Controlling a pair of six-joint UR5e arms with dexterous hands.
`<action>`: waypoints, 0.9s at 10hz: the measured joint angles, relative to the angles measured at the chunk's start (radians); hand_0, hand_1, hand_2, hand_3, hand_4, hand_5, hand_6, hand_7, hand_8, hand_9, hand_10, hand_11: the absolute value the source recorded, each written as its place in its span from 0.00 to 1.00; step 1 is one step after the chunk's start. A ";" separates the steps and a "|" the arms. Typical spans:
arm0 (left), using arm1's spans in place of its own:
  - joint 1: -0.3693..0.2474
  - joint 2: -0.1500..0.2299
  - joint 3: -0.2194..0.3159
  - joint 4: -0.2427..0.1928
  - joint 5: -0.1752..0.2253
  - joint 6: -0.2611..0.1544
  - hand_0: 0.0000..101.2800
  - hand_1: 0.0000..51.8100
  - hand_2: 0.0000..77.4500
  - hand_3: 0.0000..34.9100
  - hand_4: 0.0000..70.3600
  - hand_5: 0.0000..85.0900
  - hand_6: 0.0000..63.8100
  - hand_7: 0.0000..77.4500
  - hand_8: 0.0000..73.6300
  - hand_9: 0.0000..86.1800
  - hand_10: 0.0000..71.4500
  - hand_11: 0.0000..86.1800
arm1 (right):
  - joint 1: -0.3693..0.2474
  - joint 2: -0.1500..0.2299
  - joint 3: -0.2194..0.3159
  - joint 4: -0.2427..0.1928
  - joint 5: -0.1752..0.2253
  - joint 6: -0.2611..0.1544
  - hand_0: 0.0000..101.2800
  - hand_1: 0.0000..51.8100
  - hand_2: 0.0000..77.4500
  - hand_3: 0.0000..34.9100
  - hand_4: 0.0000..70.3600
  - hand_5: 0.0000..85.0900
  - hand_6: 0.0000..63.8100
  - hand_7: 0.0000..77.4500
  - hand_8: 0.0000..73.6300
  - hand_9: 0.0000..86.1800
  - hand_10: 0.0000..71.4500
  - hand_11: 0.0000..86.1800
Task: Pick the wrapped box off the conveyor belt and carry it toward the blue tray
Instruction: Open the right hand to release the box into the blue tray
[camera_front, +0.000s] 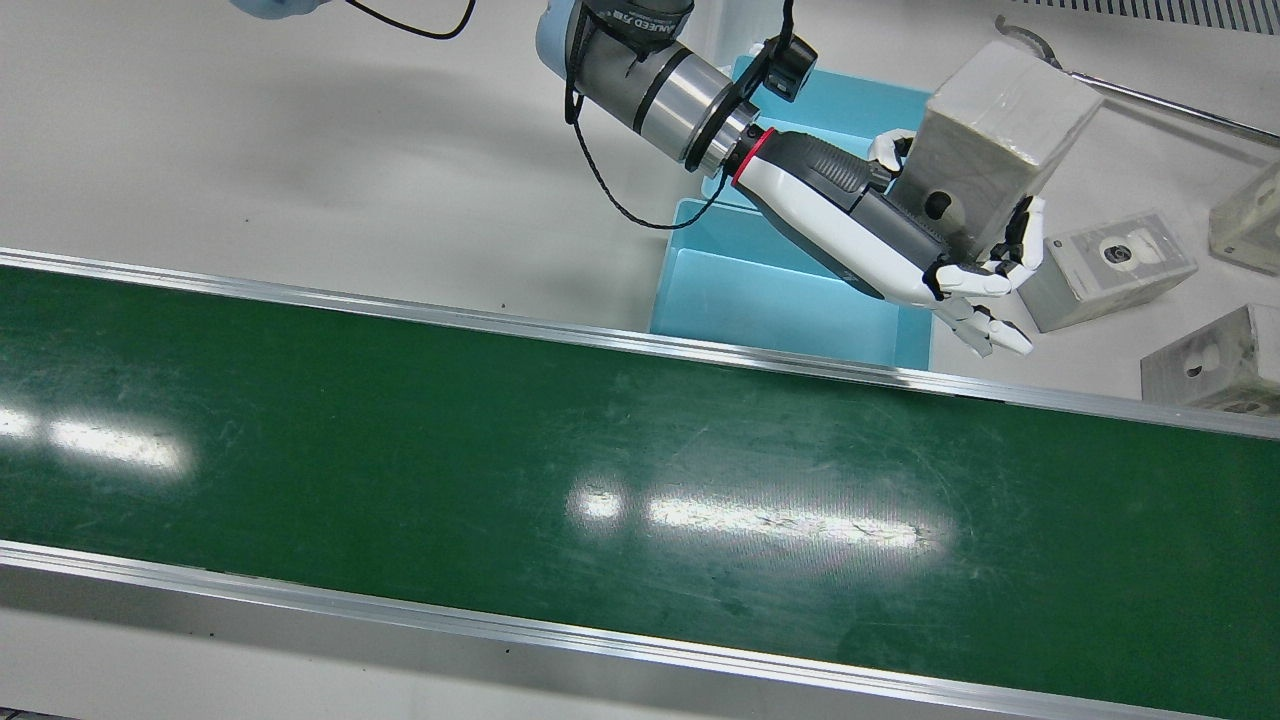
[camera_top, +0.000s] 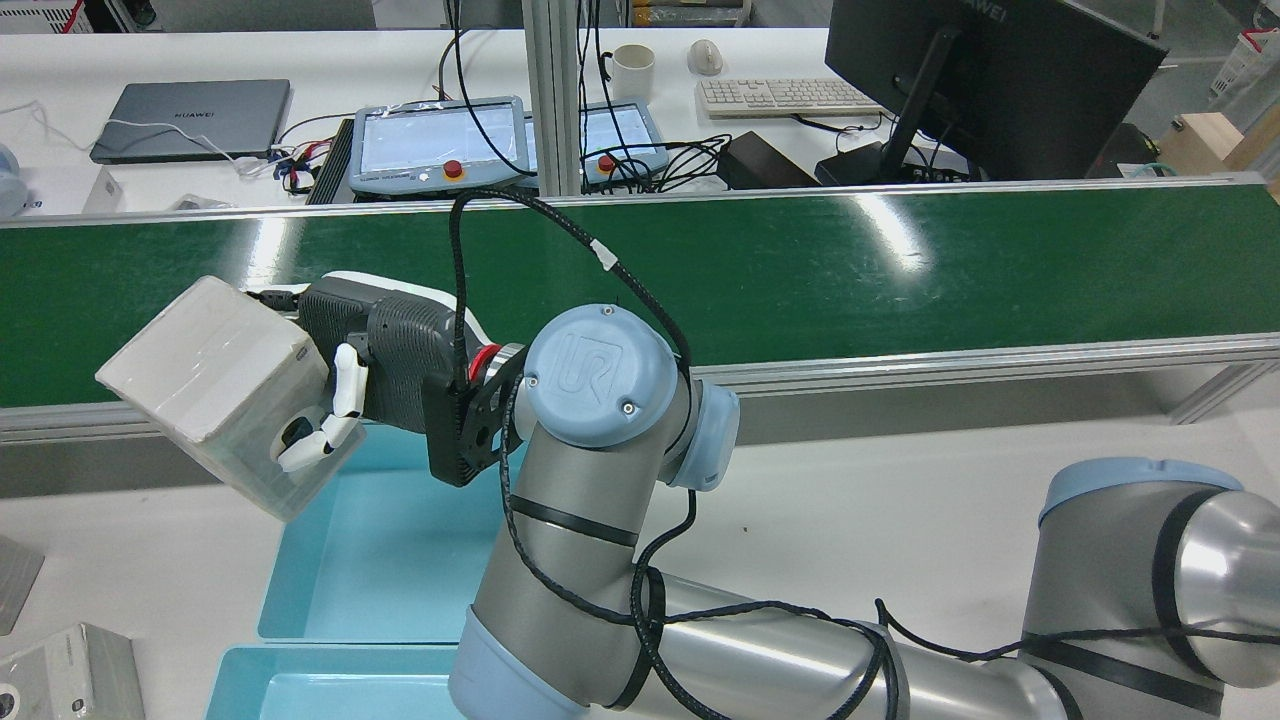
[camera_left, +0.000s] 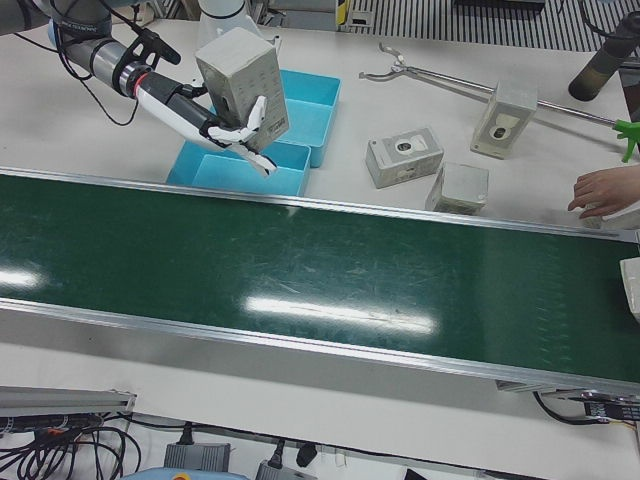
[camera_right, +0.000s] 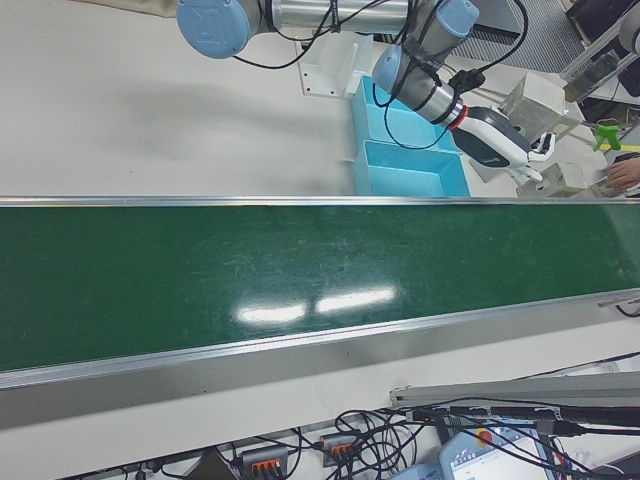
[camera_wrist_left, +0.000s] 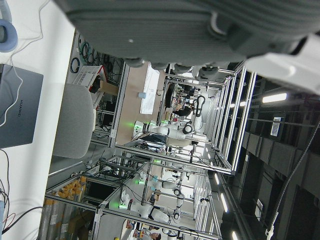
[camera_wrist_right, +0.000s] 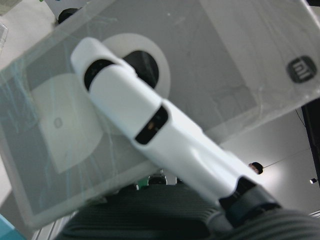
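One glossy film-wrapped cuboid box (camera_front: 1000, 120), clasped by right robot hand (camera_front: 900, 250), near smooth blue tray (camera_front: 760, 300)

White table (camera_front: 300, 130) filling the upper frame; green conveyor belt (camera_front: 500, 450) crossing below it. Two blue trays (camera_front: 780, 290) sitting upper centre, against the belt's rail. Three wrapped boxes (camera_front: 1105, 265) lying upper right; a long reacher tool (camera_left: 450, 82) lying beyond them.
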 joint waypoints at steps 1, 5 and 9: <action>0.000 0.000 0.000 0.000 0.000 0.000 0.00 0.00 0.01 0.00 0.00 0.01 0.01 0.01 0.01 0.00 0.01 0.01 | -0.001 0.006 -0.007 0.003 -0.009 0.005 0.71 0.11 0.46 0.13 0.26 0.50 0.62 0.42 0.04 0.05 0.00 0.01; 0.000 0.000 0.000 0.000 0.000 0.000 0.00 0.00 0.01 0.00 0.00 0.01 0.01 0.01 0.01 0.01 0.01 0.01 | 0.001 0.008 -0.006 0.017 -0.015 0.012 0.59 0.41 0.20 0.53 0.22 0.24 0.20 0.15 0.01 0.03 0.00 0.01; 0.000 0.000 0.000 0.000 0.000 0.000 0.00 0.00 0.01 0.00 0.00 0.01 0.01 0.01 0.01 0.00 0.01 0.01 | 0.006 -0.003 0.014 0.019 -0.010 0.015 0.57 0.43 0.10 0.68 0.20 0.26 0.14 0.18 0.01 0.03 0.00 0.01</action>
